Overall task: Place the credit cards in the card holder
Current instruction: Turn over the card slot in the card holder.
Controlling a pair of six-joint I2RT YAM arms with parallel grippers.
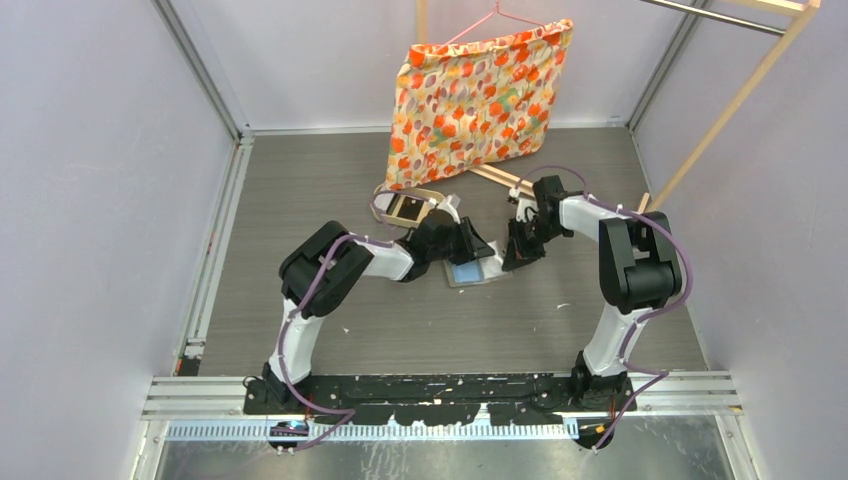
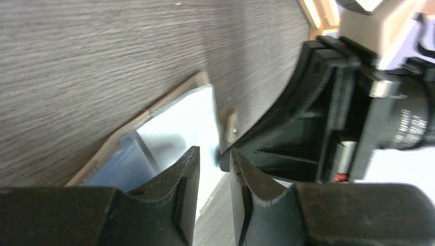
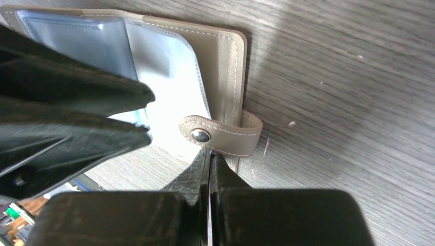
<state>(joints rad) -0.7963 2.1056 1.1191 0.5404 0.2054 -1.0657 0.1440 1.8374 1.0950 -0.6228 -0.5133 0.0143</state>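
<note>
The card holder [image 1: 470, 273] lies open on the table, with a tan-grey cover and pale blue-white clear pockets. It also shows in the left wrist view [image 2: 177, 115] and in the right wrist view [image 3: 223, 56], where its snap strap [image 3: 220, 136] shows. My left gripper [image 1: 480, 250] hovers over the pockets with its jaws slightly apart and nothing between them [image 2: 214, 158]. My right gripper [image 1: 520, 256] is shut, its tips [image 3: 210, 155] at the holder's edge just under the strap. A black credit card [image 1: 408, 208] lies in the tan oval tray [image 1: 432, 192].
An orange floral cloth [image 1: 480, 95] hangs on a pink hanger at the back. A wooden rack [image 1: 720, 110] leans at the back right, its foot near my right arm. Walls close in on the left, right and back.
</note>
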